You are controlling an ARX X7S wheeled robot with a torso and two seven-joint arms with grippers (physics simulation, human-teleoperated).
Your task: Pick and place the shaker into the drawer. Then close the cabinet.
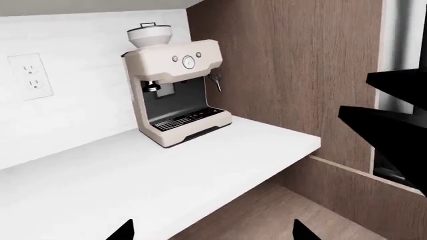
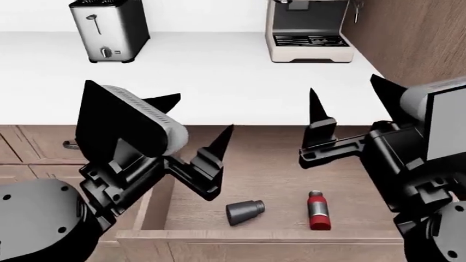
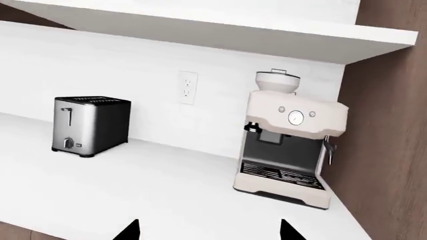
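The white countertop (image 2: 218,71) takes up most of the head view, with a toaster (image 2: 109,28) at the back left and a cream espresso machine (image 2: 309,30) at the back right, next to a tall wood panel (image 2: 415,38). The wrist views show the same machine, plus a wall outlet (image 3: 187,88) on the white backsplash.

Below the counter edge the drawer (image 2: 255,236) is pulled wide open toward the robot. Both arms hang over it. The left gripper (image 2: 207,150) has its fingers spread apart with nothing between them, and the right gripper (image 2: 320,128) also looks spread and empty, pointing up toward the counter.

The small stuff: the shaker (image 2: 317,210) is already lying on its side on the drawer floor, near the front right, red cap pointing toward the back. Just beside it on the left is a dark grey cylinder (image 2: 244,212), also tipped over; the two aren't touching.

So I'd say the placing part is done and we're at the "close the cabinet" step. The next move probably calls for getting one gripper down onto the drawer front and pushing it straight in, keeping the fingers out of the gap. The handle isn't visible from here, so a flat push on the front edge seems the easy bet.
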